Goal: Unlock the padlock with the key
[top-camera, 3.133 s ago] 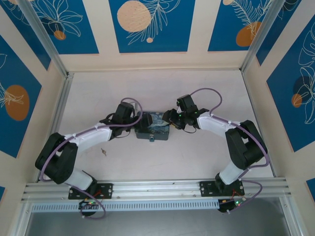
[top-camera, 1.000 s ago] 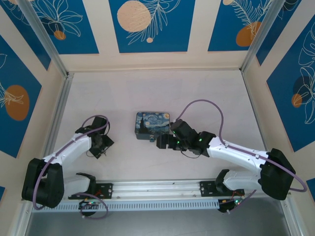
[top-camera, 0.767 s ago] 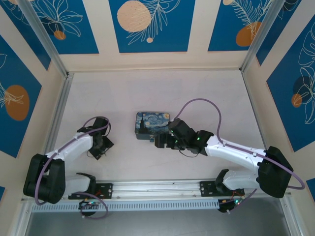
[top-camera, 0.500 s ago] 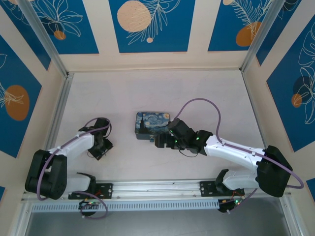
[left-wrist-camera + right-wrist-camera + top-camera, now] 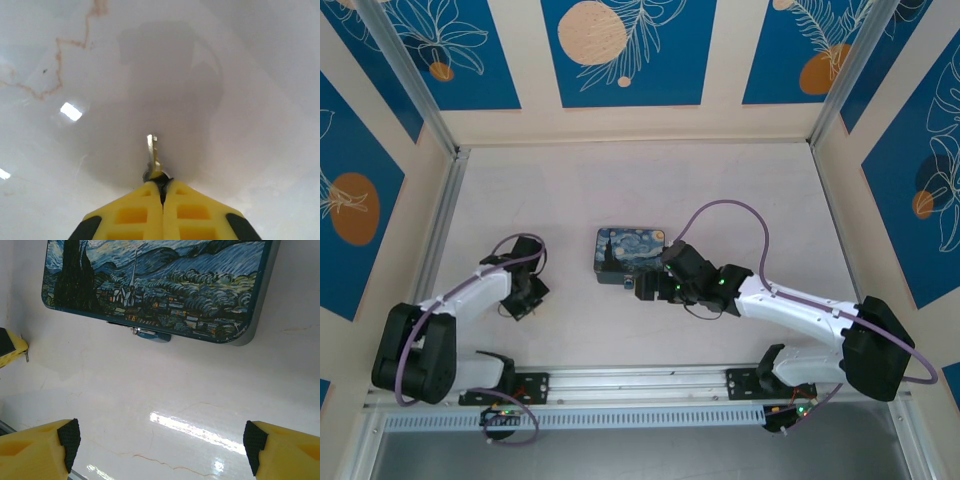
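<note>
Since the frame of three seconds ago, the left arm is seen to have been drawn off the painted tin. The left claw is now placed well to the tin's left, low over the worktop. Within the last second it has been pressed together on the key.

The tin is left lying flat near the middle of the worktop, lid closed, with a dark-blue night-sky picture on it. The right claw is set just at the tin's near side, close by the padlock. In the right wrist view its yellow fingers are spread wide, and nothing but bare, glossy worktop is seen between them. A purple cable is looped above the right arm. The space is bounded by walls with blue flower-patterned panels and an aluminium rail at the near edge. Bare worktop is seen between the left claw and the tin.

The key is pinched at its head between the yellow pads. Its thin pale metal blade is pointed straight away from the claw. Whether its tip is touching the worktop cannot be told. The padlock is seen as a small silvery-blue body hung at the tin's near long edge, partly tucked under the rim.
</note>
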Motion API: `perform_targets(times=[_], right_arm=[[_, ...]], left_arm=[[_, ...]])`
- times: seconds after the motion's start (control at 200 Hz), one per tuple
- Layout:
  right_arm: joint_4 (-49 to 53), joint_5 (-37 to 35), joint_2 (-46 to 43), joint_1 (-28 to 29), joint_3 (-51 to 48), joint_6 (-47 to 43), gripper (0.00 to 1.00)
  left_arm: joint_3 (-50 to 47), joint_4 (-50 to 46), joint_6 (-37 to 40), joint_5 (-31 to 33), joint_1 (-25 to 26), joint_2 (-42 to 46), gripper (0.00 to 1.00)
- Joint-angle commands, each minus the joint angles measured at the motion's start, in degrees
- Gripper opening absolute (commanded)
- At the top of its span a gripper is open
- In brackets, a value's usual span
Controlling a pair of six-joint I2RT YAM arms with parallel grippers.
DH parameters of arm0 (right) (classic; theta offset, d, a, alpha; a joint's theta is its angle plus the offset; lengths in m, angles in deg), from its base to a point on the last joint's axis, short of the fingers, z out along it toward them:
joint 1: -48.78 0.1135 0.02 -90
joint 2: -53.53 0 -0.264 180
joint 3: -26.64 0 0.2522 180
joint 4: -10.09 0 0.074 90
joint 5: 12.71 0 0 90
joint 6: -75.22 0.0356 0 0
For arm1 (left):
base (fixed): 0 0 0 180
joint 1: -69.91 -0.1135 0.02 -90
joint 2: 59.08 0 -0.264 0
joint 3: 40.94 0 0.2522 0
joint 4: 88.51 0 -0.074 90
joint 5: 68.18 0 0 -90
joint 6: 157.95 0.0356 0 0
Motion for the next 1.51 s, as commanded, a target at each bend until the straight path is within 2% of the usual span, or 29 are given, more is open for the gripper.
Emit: perform_targets(times=[0.0,0.21,0.36,0.565,0.755,0.925,1.095,1.275,1.5], right_arm=[[1.24,-1.94,-1.22,0.45,1.18,0.33,0.89],[-0.62,-0.07,-0.83,-1.6,0.5,0.44,0.94],[-3.74,3.32,-0.76,-4.47,-1.31,1.37,0.94],[-10.66,11.48,-1.05,-8.79,-4.45,3.29,0.93],[-18.7,20.04,-2.23,-13.42,-8.73,10.01,0.92],[-25.36,23.92,-2.71,-15.8,-10.86,15.9,0.9],[-32.87,26.32,-2.11,-18.03,-10.95,20.3,0.73],[-39.55,28.92,0.0,-18.92,-9.95,23.59,0.57],[-42.69,31.06,0.25,-18.99,-9.86,25.71,0.55]], left_arm=[[-0.12,0.84,4.69,-0.44,-0.77,2.09,0.0],[0.19,8.49,11.23,-11.19,-0.6,11.24,0.0],[-1.56,15.07,11.92,-18.93,0.15,16.47,0.0],[-5.84,32.13,11.17,-29.92,4.86,19.38,0.0],[-6.1,41.6,16.69,-32.99,13.29,18.14,0.0],[-7.32,50.94,18.51,-33.93,18.67,16.98,0.0],[-6.92,58.67,19.05,-33.8,22.25,13.99,0.0],[-4.26,60.59,20.74,-32.91,26.09,10.31,0.0],[-0.01,59.83,22.79,-34.15,28.46,6.2,0.0]])
